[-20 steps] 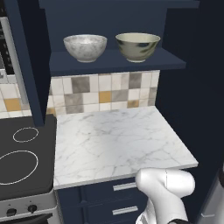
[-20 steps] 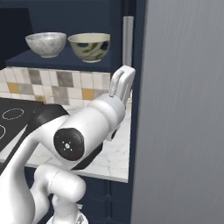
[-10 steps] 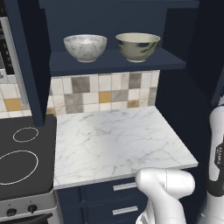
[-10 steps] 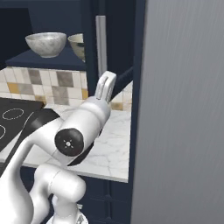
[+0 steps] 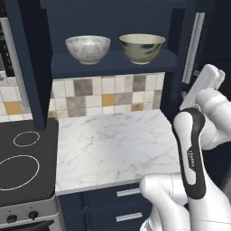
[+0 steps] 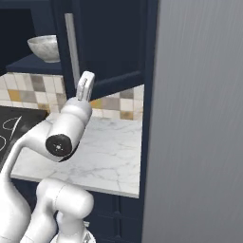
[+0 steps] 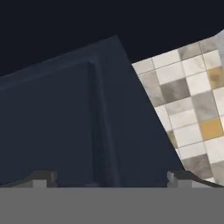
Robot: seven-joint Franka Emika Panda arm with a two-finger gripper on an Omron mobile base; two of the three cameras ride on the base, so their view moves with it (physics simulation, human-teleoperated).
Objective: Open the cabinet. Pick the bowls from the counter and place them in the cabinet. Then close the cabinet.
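Both bowls sat on the cabinet [image 5: 113, 63] shelf.
My gripper [image 7: 109, 179] gaped wide, grasping nothing, facing the cabinet door [image 7: 65, 122].

Backsplash: square tiles [image 5: 108, 92] in white, grey, beige and a few amber, on the wall ahead of my hand and below it; in my hand view [image 7: 192, 109] they run up the right side.
Stovetop: black glass [image 5: 25, 164] with two white rings, well off to the left of my hand and lower.
Stove knobs: two small dark ones [image 5: 20, 217] on the grey front strip beneath the stovetop.
Drawers: navy fronts [image 5: 122, 203] with short silver handles, below my hand.
Tall panel: plain grey surface [image 6: 199, 123], close on my right.
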